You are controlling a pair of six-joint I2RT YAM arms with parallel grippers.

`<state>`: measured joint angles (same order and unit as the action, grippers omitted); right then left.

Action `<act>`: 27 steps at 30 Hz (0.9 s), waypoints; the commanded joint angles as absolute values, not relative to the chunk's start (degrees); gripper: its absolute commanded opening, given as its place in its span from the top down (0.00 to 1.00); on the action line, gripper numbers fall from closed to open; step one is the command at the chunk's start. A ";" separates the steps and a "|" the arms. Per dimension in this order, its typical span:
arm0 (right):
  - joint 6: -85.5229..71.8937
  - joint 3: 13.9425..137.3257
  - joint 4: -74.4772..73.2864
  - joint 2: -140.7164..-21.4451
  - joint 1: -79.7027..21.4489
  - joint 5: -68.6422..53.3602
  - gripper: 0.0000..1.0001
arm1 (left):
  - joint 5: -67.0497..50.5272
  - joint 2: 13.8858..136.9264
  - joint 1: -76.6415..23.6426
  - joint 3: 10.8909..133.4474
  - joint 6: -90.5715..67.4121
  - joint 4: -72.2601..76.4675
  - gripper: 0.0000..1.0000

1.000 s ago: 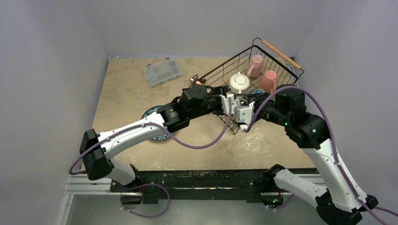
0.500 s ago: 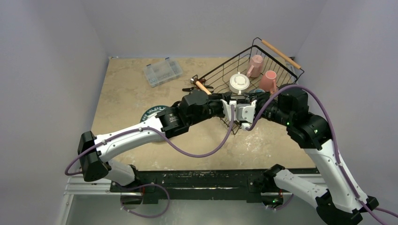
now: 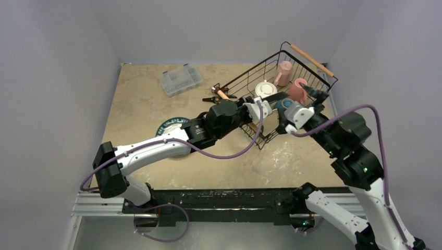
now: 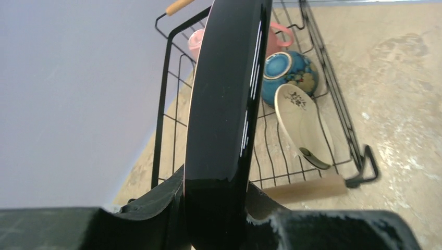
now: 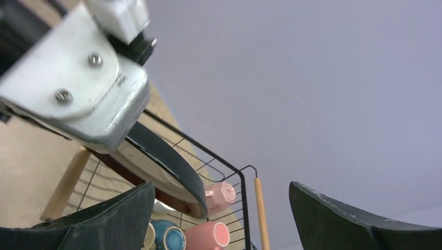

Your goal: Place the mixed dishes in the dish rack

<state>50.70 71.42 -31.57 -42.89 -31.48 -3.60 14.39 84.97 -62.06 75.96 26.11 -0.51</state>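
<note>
My left gripper [image 3: 262, 108] is shut on the edge of the large red-rimmed plate [image 4: 226, 99], glossy black on its back, held upright over the near end of the dish rack [image 3: 250, 76]. My right gripper [image 3: 305, 102] stands open and empty just right of that plate [image 5: 156, 156]. In the rack lie two pink mugs [image 3: 284, 70] [image 3: 298, 90], the white two-handled cup [image 3: 266, 89], the blue bowl [image 4: 284, 73] and the cream plate [image 4: 303, 125], which leans on the wire floor.
A clear plastic compartment box [image 3: 181, 80] sits at the far left of the table. A small black-and-red hand tool [image 3: 219, 94] lies beside the rack's left end. A dark round disc [image 3: 168, 126] lies under my left arm. Walls stand close on both sides.
The right gripper has opened, let go of the plate and drawn back to the right. The left gripper has closed on the plate and holds it over the rack.
</note>
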 commanded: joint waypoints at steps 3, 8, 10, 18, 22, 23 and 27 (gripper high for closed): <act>22.36 71.60 -25.69 -36.07 -31.62 12.52 0.01 | 24.36 90.23 -61.46 85.25 17.21 10.05 1.00; -12.04 78.85 -43.74 -40.35 -31.61 33.09 0.01 | 28.73 98.42 -61.35 93.35 16.15 7.88 1.00; -12.18 80.49 -50.12 -42.10 -31.63 29.98 0.01 | 29.35 101.41 -61.35 96.22 16.49 6.50 1.00; -18.54 74.20 -49.85 -31.53 -31.63 25.92 0.01 | 31.16 108.50 -61.41 102.18 14.91 1.35 1.00; -18.76 74.18 -50.65 -31.08 -31.64 26.13 0.01 | 30.67 109.68 -62.03 104.38 10.58 -4.73 1.00; -18.95 74.78 -51.46 -31.52 -31.64 27.00 0.01 | 30.37 109.17 -62.43 103.51 9.80 -4.16 1.00; -19.56 75.07 -51.90 -31.66 -31.58 29.40 0.01 | 28.83 107.54 -64.65 102.58 7.18 -5.00 1.00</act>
